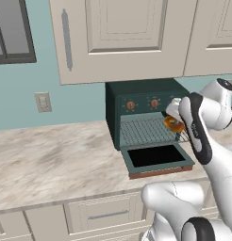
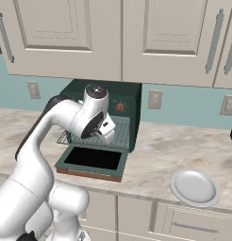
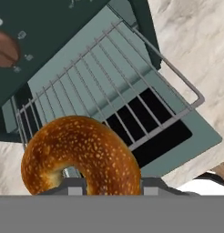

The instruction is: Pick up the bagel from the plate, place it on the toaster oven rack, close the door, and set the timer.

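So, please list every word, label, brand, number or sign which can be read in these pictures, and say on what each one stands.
There is no readable text in any view.
Small pale tick marks surround the knobs on the toaster oven, but they are too small and blurred to read.
The bagel, the plate and the cabinets carry no writing.

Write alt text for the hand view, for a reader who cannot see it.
A golden-brown bagel, held in the gripper, hangs over the silvery toaster oven rack, which is pulled out over the open dark green door. A copper knob sits at upper left.
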Robot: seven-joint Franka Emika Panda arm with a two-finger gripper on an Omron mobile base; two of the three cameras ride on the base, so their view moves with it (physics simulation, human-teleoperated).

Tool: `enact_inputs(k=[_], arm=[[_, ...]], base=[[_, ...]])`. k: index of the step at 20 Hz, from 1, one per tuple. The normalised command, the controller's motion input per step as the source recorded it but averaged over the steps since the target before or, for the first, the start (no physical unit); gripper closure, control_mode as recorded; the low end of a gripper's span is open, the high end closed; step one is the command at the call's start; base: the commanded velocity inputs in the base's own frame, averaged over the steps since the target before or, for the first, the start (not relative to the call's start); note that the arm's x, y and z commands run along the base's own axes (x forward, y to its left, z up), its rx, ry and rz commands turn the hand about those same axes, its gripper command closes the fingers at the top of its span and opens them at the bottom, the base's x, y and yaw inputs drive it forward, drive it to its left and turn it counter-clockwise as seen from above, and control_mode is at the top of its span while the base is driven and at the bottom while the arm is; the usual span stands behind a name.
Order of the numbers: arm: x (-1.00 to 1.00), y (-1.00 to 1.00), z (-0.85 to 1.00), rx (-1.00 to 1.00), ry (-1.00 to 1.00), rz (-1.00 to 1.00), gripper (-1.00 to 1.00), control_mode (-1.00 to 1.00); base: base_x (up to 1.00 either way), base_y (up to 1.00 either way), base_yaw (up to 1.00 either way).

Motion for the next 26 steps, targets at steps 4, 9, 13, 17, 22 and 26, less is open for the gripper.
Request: enact_inputs(k=[4,9,13,17,22,26], arm=[[0.51,0.38,-0.25,0.0,0.02,0.0,1.0,-1.0],[0.49,0.1,-0.3,-0.01,0.08,0.0,1.0,-1.0],[0.46,0.0,-0.24,-0.01,0.07,0.0,1.0,-1.0],[0.46,0.0,-0.17,0.0,0.01,0.0,1.0,-1.0],[0.21,0.0,-0.29,0.0,0.0,0.0,1.0,-1.0],[0.1,0.0,-0.36,0.0,0.0,0.0,1.0,-1.0]], base=[[0.0,0.0,0.0],[0.0,0.0,0.0],[0.0,0.0,0.0],[0.0,0.0,0.0],[0.0,0.0,0.0],[0.0,0.0,0.0]])
